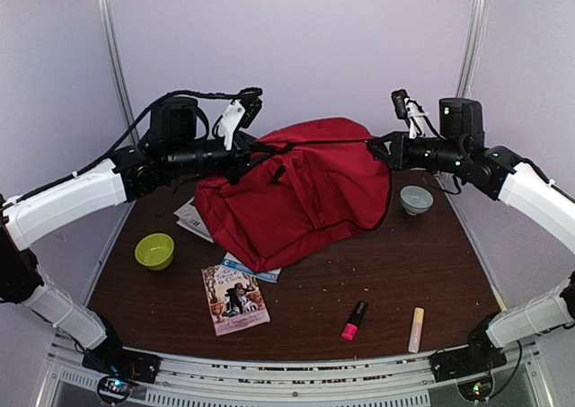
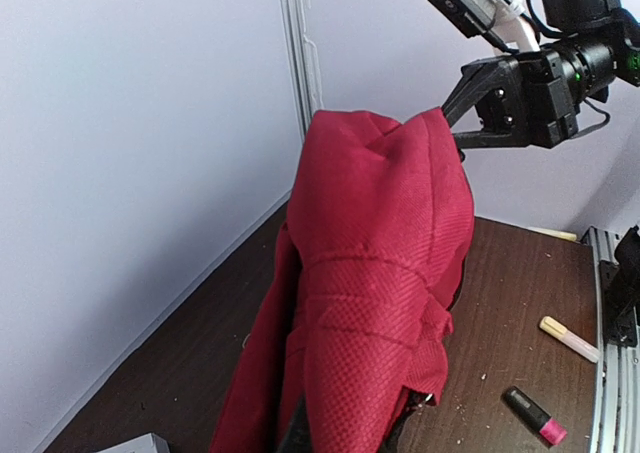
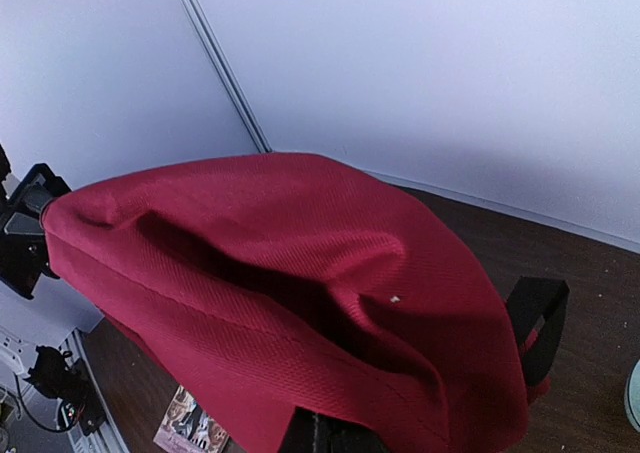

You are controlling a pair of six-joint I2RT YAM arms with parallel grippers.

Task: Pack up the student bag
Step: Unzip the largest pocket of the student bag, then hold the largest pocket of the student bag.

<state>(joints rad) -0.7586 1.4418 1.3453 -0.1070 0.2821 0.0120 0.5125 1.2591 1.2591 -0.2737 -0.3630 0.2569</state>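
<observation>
Holding the bag up between both arms

The student bag [image 1: 305, 191] is above the back middle of the table [image 1: 395, 272]. Its upper edge is raised and its lower part hangs in the air. The left gripper [image 3: 42, 218] is closed on the left corner of this edge, and the right gripper [image 2: 455, 123] is closed on the right corner. So the long axis of the bag runs from side to side, from one gripper to the other, and no arm is nearer than the other. The opening of the bag cannot be seen in any view, so it is not possible to say which way it faces.

Some of the things to pack lie toward the near side. The green bowl [image 1: 154, 251] and the picture book [image 1: 234, 299] are on the left, and the pink marker [image 1: 354, 320] and the pale marker [image 1: 417, 329] on the right. The grey bowl [image 1: 416, 199] stands just beside the bag's right side. Two books [image 1: 191, 218] lie partly under the bag.

The table is dark brown wood with small crumbs on it. Plain pale walls [image 1: 314, 48] close it at the back and sides. Probably one gripper must let go before anything can be picked up.
</observation>
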